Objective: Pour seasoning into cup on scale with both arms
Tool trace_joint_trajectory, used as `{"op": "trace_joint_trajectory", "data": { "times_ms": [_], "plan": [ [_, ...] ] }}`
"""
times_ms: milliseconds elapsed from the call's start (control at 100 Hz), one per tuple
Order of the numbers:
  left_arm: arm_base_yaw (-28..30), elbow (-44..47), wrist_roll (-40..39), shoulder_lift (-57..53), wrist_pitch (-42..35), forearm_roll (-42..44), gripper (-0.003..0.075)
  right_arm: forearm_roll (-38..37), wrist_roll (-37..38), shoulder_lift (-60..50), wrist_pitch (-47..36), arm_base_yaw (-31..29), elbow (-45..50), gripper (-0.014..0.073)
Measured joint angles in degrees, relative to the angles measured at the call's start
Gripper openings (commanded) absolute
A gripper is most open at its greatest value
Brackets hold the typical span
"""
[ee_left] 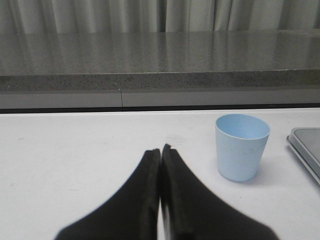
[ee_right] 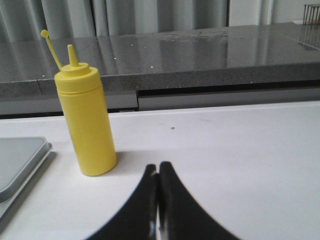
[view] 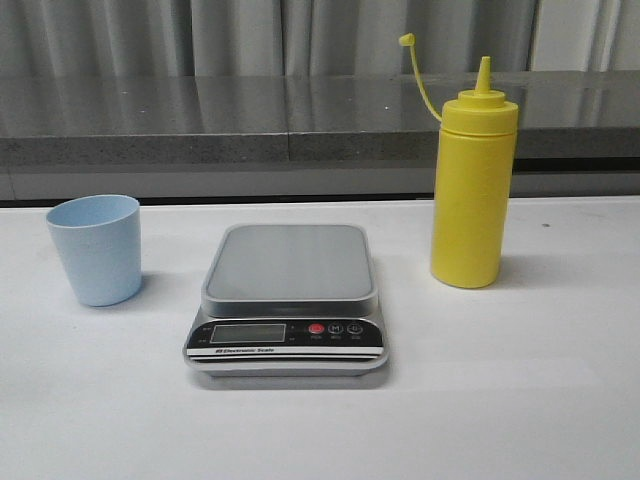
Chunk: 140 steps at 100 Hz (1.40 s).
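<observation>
A flat silver-grey digital kitchen scale point(view: 287, 300) with a black front panel, a dim display and a red button sits in the middle of the white table point(view: 520, 400), its platform bare. To its left, well apart from it, stands a small pale blue plastic tumbler point(view: 95, 249), upright and open at the top. To the right of the scale stands a tall yellow plastic squeeze bottle point(view: 472, 190), upright, its pointed nozzle uncovered and its little cap point(view: 406, 40) dangling up and off to the left on a thin yellow tether.

Neither arm shows from the front. From the left wrist, the left gripper point(ee_left: 160, 149) has its black fingers pressed together with nothing between them, hovering well above the table with the tumbler point(ee_left: 241, 146) just ahead and to one side. From the right wrist, the right gripper point(ee_right: 158, 166) is likewise closed on nothing, the yellow bottle point(ee_right: 86, 124) standing near it beside the scale's edge point(ee_right: 20, 162)
</observation>
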Motion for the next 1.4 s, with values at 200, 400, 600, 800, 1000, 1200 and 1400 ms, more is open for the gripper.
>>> {"op": "trace_joint_trajectory", "data": {
  "times_ms": [200,400,600,800,1000,1200,1400],
  "plan": [
    [0.0,0.0,0.0,0.0,0.0,0.1,-0.0020,0.0,0.0,0.0,0.0,0.0,0.0,-0.0068],
    [0.0,0.0,0.0,0.0,-0.9,0.1,-0.0020,0.0,0.0,0.0,0.0,0.0,0.0,-0.0068],
    [0.2,0.0,0.0,0.0,-2.8,0.4,-0.0020,0.0,0.0,0.0,0.0,0.0,0.0,-0.0068],
    [0.2,-0.7,0.0,0.0,-2.6,-0.9,-0.0021,0.0,0.0,0.0,0.0,0.0,0.0,-0.0068],
    [0.2,-9.9,0.0,2.7,2.8,-0.9,-0.0020,0.0,0.0,0.0,0.0,0.0,0.0,-0.0068],
    [0.2,-20.9,0.0,12.8,10.1,-0.9,-0.0020,0.0,0.0,0.0,0.0,0.0,0.0,-0.0068],
    [0.2,-31.7,0.0,25.8,18.9,-0.9,-0.0018,0.0,0.0,0.0,0.0,0.0,0.0,-0.0068]
  ]
}}
